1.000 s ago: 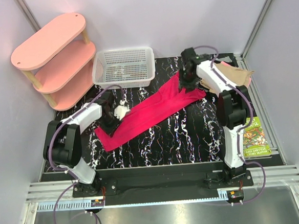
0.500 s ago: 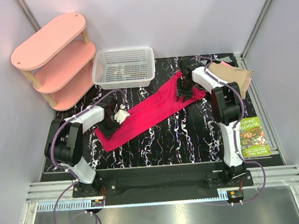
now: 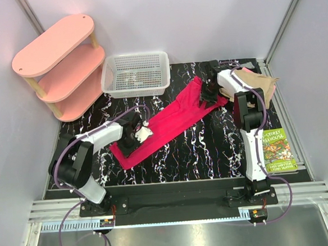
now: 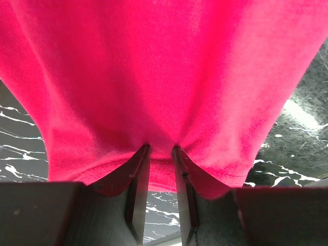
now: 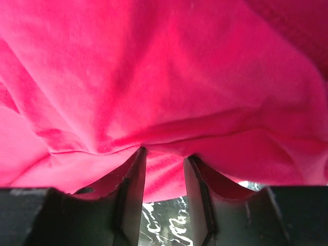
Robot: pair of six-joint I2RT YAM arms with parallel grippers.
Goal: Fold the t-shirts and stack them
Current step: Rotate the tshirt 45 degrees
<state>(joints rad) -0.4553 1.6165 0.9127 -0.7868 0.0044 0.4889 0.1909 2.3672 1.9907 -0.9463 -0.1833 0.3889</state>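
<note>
The left hand (image 4: pixel 160 154) is narrowed onto the hem of the crimson t-shirt (image 3: pixel 172 118), cloth pinched between its fingers; the right hand (image 5: pixel 164 156) clamps the shirt's other end likewise; the shirt lies stretched diagonally across the middle of the black marbled table (image 3: pixel 211 150); a folded tan shirt (image 3: pixel 258 80) sits upper right; a white mesh basket (image 3: pixel 136 74) and pink shelf (image 3: pixel 58 63) stand upper left.

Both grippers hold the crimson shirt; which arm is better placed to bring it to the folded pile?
Right, probably: the right gripper grips the crimson shirt at the end beside the tan folded shirt; the left gripper holds the opposite end.
</note>
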